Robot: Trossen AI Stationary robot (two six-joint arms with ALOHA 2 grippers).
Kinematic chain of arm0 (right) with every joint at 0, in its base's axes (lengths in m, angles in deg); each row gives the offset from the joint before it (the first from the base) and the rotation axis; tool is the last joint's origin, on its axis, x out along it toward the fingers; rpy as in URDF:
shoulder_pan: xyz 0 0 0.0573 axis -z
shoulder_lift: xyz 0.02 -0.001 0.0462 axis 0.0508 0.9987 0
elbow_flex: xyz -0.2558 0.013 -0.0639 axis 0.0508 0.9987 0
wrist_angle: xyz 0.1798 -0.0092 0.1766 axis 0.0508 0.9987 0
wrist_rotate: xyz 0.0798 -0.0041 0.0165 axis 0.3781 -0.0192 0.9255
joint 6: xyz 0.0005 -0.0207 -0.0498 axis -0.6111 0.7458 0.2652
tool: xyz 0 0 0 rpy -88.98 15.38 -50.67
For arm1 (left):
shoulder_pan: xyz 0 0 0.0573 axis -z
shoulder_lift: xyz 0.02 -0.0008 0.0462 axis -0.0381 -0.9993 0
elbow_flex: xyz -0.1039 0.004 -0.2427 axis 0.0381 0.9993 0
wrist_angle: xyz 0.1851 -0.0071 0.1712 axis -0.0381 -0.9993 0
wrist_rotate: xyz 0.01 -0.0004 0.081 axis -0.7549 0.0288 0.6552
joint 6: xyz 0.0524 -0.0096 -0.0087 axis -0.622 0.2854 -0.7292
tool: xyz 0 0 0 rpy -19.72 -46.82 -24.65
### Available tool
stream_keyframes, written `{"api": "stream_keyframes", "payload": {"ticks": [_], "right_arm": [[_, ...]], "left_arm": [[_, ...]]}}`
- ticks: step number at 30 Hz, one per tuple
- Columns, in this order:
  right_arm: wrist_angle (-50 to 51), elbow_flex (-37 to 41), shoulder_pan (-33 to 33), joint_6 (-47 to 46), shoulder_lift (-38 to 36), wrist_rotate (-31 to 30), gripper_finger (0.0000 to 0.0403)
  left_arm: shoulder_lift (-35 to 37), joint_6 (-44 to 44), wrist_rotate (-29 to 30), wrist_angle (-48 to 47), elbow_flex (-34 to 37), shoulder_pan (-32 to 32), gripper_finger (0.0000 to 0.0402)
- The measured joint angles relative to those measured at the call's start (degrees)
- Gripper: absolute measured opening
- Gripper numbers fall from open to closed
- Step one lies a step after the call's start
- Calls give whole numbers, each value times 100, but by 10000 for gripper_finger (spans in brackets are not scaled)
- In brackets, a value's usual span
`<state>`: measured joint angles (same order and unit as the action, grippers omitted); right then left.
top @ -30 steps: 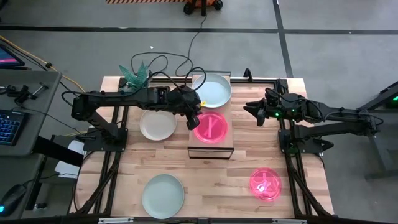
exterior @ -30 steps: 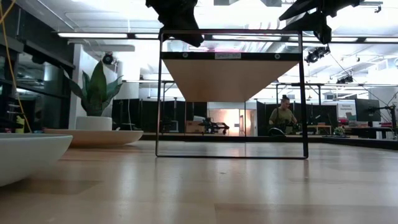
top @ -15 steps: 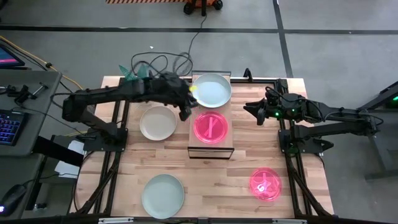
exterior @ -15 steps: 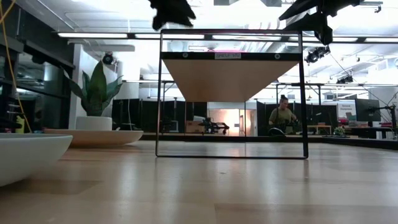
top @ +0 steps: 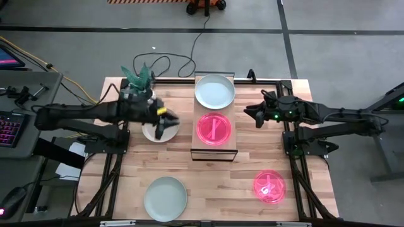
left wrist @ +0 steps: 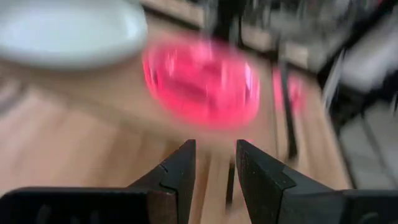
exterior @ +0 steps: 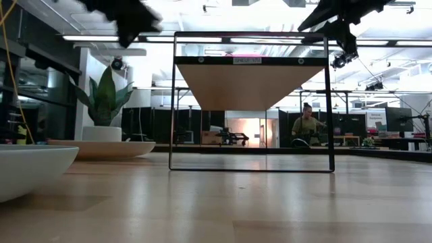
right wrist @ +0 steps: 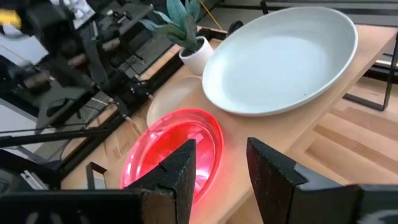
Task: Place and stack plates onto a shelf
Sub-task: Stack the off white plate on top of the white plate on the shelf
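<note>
The light-wood shelf (top: pixel 214 150) stands at mid-table on its black frame. On it lie a pale mint plate (top: pixel 214 91) at the far end and a pink plate (top: pixel 214 128) at the near end. A whitish plate (top: pixel 150 131) lies on the table left of the shelf. My left gripper (top: pixel 161 126) hovers over that plate, open and empty (left wrist: pixel 214 149). A mint plate (top: pixel 165 198) lies on the table near the front edge, and a pink plate (top: pixel 269 186) at the front right. My right gripper (top: pixel 252 115) waits right of the shelf, open and empty (right wrist: pixel 221 149).
A small white pot with a green plant (top: pixel 140 81) stands at the table's far left corner. Cables (top: pixel 177 63) trail over the far edge behind the shelf. Bare wood shows between the shelf's near end and the front plates.
My left gripper has drawn back from the pink plate on the shelf and swung toward the table's left edge. It is now over the whitish plate on the table. The pink plate stays on the shelf.
</note>
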<state>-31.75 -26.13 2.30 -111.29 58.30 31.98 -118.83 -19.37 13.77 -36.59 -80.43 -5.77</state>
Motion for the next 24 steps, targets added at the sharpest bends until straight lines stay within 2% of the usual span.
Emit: {"api": "stream_keyframes", "payload": {"ticks": [5, 11, 18, 24], "right_arm": [[2, 0, 0, 0, 147, 1, 126], [-2, 0, 0, 0, 133, 1, 126], [0, 0, 0, -41, 127, 1, 126], [4, 0, 0, -42, 129, 1, 126]], "left_arm": [[-112, -197, 40, -1093, 395, 610, 106], [-906, -734, 468, -1248, 682, 1165, 106], [-1909, -720, 1297, -1340, 726, 1272, 106], [-2510, -619, 1410, -1426, 726, 1272, 106]]}}
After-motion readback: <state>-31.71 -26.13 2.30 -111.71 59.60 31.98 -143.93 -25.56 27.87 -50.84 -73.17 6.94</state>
